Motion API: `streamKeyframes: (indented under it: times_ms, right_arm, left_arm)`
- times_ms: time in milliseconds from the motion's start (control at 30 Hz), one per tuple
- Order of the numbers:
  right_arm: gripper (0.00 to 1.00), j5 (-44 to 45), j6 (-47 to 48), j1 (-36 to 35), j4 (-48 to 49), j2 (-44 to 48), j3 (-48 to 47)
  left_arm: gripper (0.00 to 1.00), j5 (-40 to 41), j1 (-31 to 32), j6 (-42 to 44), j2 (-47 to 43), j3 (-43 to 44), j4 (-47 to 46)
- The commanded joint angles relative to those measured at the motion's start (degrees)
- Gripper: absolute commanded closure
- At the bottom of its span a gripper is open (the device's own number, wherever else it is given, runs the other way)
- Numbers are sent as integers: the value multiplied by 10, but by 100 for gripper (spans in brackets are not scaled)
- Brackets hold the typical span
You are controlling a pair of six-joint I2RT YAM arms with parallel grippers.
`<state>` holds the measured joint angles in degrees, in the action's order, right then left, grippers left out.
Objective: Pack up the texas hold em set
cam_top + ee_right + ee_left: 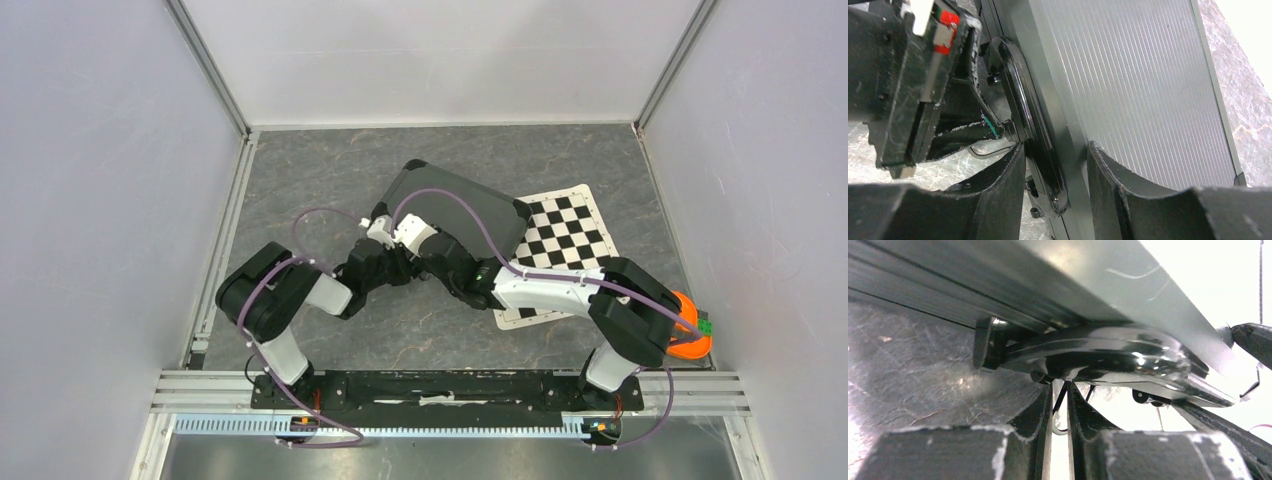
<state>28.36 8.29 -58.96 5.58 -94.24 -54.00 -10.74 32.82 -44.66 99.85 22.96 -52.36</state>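
Observation:
The closed grey-black case (455,205) of the texas hold em set lies on the table, tilted, its far corner on the checkered mat. My right gripper (1055,150) is clamped over the near edge, one finger against the glossy black handle (1023,100) and the other on the ridged lid (1138,85). My left gripper (1062,390) sits just under the handle (1098,350). Its fingers are almost together, with a thin wire latch (1060,422) in the slit between them. From above, both grippers meet at the case's near edge, left gripper (392,240) and right gripper (430,238).
A black-and-white checkered mat (565,240) lies partly under the case's right side. An orange ring-shaped object (690,335) sits beside the right arm near the right wall. Metal rails run along the left wall and the near edge.

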Motion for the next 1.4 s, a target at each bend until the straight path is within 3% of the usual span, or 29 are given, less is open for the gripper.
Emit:
streamKeyframes:
  times_ms: [0, 500, 1367]
  right_arm:
    - [57, -30, -43, 10, -105, -47, 13]
    - [61, -8, -66, 31, -126, -54, 9]
    - [63, -3, -71, 45, -137, -80, 4]
  left_arm:
    - [93, 132, 40, 64, -17, 66, 258]
    - [98, 233, 61, 61, -51, 152, 538]
    - [98, 202, 61, 70, -151, 151, 621]
